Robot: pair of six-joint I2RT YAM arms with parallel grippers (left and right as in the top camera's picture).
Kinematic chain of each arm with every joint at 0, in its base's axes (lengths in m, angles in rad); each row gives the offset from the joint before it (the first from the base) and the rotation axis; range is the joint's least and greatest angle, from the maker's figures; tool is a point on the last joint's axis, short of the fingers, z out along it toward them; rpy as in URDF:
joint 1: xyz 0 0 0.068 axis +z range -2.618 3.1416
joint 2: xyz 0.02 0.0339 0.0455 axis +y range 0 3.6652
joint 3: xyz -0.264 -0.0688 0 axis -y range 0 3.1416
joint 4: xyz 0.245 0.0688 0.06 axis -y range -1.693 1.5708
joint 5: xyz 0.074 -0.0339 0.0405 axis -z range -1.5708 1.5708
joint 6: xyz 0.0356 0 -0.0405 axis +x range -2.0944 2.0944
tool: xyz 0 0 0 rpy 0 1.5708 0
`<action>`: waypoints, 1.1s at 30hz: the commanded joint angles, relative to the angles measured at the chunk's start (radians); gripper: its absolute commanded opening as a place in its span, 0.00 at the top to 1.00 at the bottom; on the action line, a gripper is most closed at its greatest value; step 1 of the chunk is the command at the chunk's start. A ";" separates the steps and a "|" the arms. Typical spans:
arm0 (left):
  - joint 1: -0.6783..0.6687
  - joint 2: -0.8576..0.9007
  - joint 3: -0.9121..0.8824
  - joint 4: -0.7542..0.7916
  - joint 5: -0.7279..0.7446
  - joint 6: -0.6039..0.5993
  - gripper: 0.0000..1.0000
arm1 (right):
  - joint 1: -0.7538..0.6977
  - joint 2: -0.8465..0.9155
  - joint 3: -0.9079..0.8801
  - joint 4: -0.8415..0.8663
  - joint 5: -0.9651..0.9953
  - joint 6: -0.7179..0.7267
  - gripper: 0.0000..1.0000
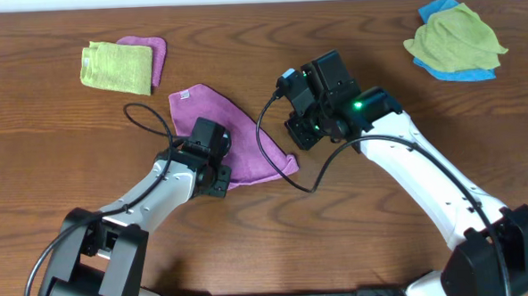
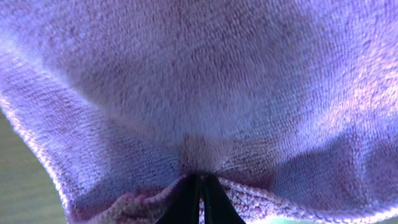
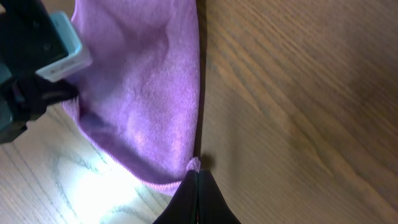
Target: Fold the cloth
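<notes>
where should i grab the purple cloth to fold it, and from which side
Pinch the cloth at a hem corner, coming in low from the robot's side. It lies spread thin, so only the edge gives fingers something to close on. The left gripper is shut on the near hem; the right gripper is shut and empty, well above the near right corner.

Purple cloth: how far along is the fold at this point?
Done: no finished fold shows; the cloth lies spread out. In hand: left fingers shut on its near edge, right fingers shut and empty, well above a near corner. Left: carry that edge over to the far side, release.
</notes>
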 commanded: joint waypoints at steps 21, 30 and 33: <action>-0.091 -0.244 0.011 -0.175 -0.129 -0.138 0.94 | -0.004 -0.006 -0.006 0.022 0.000 -0.015 0.99; -0.091 -0.161 0.011 -0.112 -0.117 -0.108 0.94 | -0.005 -0.006 -0.006 0.021 0.000 -0.015 0.98; -0.091 -0.117 0.011 -0.114 -0.118 -0.110 0.94 | -0.005 -0.006 -0.006 0.021 0.003 -0.015 0.99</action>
